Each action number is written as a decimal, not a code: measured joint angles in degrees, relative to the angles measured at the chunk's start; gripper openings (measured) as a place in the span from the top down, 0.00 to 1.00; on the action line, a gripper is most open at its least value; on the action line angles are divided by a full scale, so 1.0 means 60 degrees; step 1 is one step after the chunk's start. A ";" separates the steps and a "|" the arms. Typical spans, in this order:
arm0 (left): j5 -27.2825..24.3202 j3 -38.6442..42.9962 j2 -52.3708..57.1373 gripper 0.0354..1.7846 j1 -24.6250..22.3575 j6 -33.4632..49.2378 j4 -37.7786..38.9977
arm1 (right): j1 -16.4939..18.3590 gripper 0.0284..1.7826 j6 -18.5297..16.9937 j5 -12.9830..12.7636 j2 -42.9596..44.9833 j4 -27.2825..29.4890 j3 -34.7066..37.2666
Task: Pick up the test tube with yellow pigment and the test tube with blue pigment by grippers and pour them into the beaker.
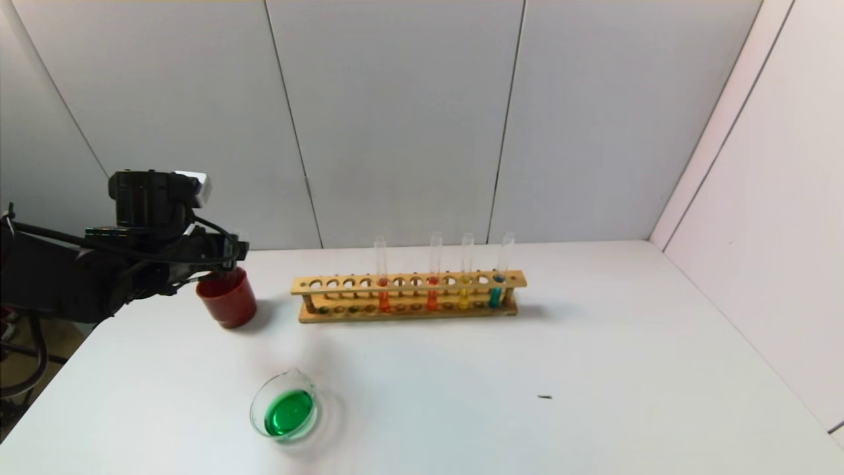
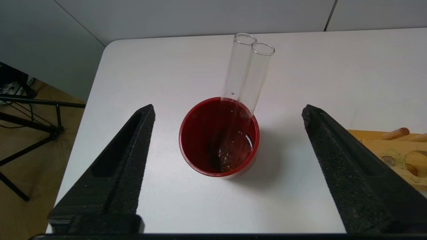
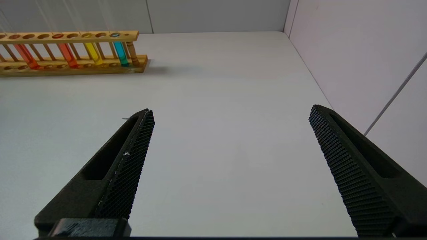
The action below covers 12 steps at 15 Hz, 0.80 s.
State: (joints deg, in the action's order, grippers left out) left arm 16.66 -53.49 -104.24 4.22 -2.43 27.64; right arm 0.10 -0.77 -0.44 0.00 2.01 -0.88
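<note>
We see left pincer (image 2: 228,111) spread above red cup (image 2: 218,136) (two empty tubes (image 2: 248,76) inside); right pincer (image 3: 230,113) spread over tabletop (image 3: 217,100); beaker (image 1: 285,409) green.

White table (image 1: 593,343): wooden rack (image 1: 409,298), red cup (image 1: 227,298), beaker (image 1: 285,407).

- A lab-style test bench: a plain white counter (image 1: 593,343) fills the lower frame, closed in by bare grey wall panels (image 1: 395,119) behind and at right.
- A wooden test tube rack (image 1: 409,295) at centre holds tubes of coloured liquid.
- A glass beaker (image 1: 285,406) of green liquid stands at lower left.
</note>
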 joint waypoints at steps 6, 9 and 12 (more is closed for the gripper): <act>-0.0030 0.0124 0.1217 0.03 0.0012 -0.0573 -0.0573 | 0.0000 0.05 -0.0004 0.0000 0.0000 0.0000 0.0000; -0.0142 0.0230 0.2420 0.03 0.0008 -0.0579 -0.1406 | 0.0000 0.05 0.0000 0.0004 0.0000 0.0000 0.0000; -0.0209 0.0821 0.3978 0.03 0.0000 -0.0559 -0.1896 | 0.0000 0.05 0.0000 0.0000 0.0000 0.0000 0.0000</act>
State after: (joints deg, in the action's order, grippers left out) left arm 15.41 -48.57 -80.37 4.22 -5.78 16.26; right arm 0.10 -0.77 -0.44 0.00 2.01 -0.88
